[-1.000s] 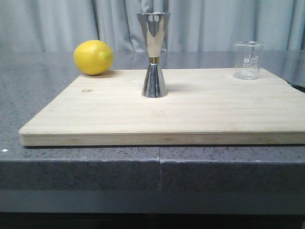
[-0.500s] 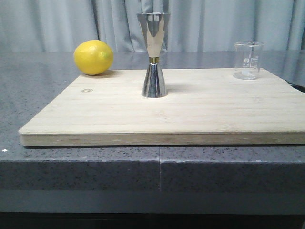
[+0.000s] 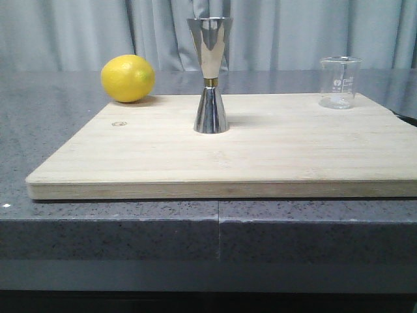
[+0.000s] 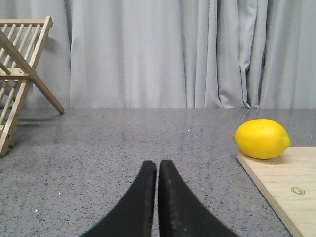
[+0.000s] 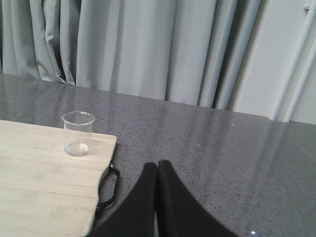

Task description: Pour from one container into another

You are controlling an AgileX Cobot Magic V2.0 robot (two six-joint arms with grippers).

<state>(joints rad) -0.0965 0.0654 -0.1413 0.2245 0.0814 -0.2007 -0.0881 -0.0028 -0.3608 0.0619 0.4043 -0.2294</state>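
The small clear glass beaker (image 3: 339, 82) with white markings stands upright at the far right of the wooden board (image 3: 260, 156); the right wrist view also shows the beaker (image 5: 78, 134) near the board's corner. The tall steel jigger (image 3: 210, 75) with a gold waist band stands upright at the board's middle back. My left gripper (image 4: 157, 165) is shut and empty over bare counter, left of the board. My right gripper (image 5: 157, 165) is shut and empty over counter, right of the board. Neither gripper shows in the front view.
A yellow lemon (image 3: 128, 78) rests at the board's far left corner. A wooden rack (image 4: 19, 74) stands further left on the grey counter (image 3: 130, 222). A black handle (image 5: 109, 185) sticks out from the board's right edge. Grey curtains hang behind.
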